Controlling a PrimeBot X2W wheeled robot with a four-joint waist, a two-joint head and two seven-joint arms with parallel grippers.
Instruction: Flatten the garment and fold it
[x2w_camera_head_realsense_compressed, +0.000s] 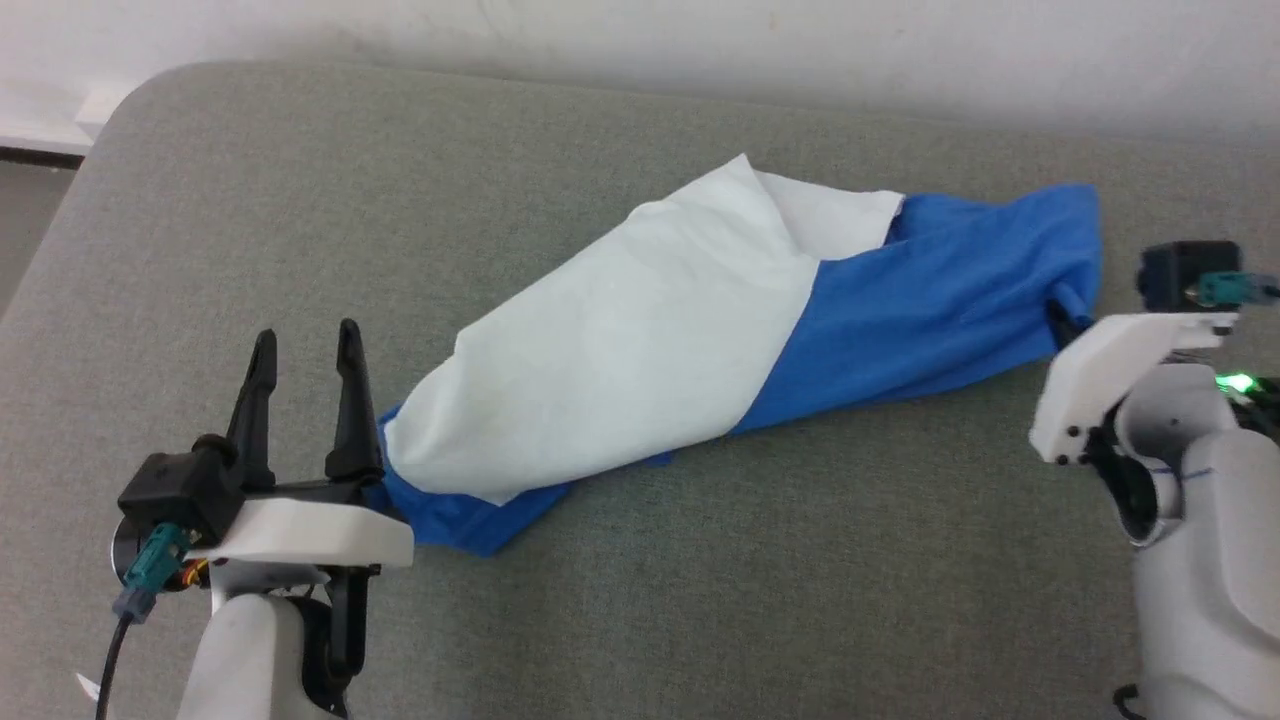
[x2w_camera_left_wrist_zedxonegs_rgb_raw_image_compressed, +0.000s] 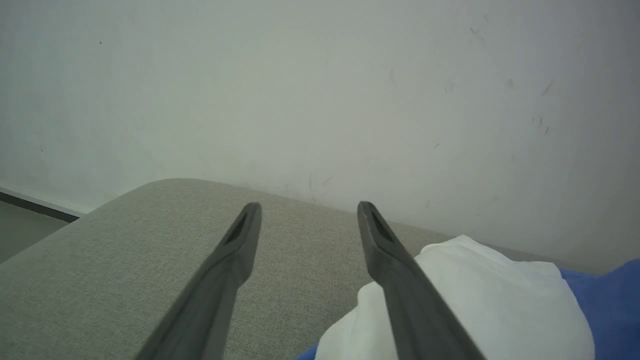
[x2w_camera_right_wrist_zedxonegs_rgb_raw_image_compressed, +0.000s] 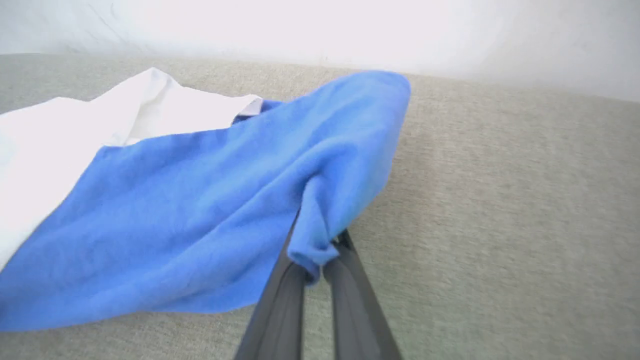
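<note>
The garment (x2w_camera_head_realsense_compressed: 640, 350) is laid bunched in a long diagonal across the middle of the head view, from lower left to upper right, on a grey fabric-covered surface (x2w_camera_head_realsense_compressed: 300, 180). Its white body (x2w_camera_head_realsense_compressed: 600, 360) is seen in the centre, with a blue sleeve (x2w_camera_head_realsense_compressed: 930, 300) towards the right and more blue cloth under the lower-left end. A fold of the sleeve's edge is pinched between the closed fingers of the right gripper (x2w_camera_right_wrist_zedxonegs_rgb_raw_image_compressed: 320, 252) at the right of the frame. The left gripper (x2w_camera_head_realsense_compressed: 306, 337) is held at the lower left, just beside the garment's end, its fingers (x2w_camera_left_wrist_zedxonegs_rgb_raw_image_compressed: 240, 250) spread and empty. A pale wall (x2w_camera_head_realsense_compressed: 640, 40) is seen along the top.
</note>
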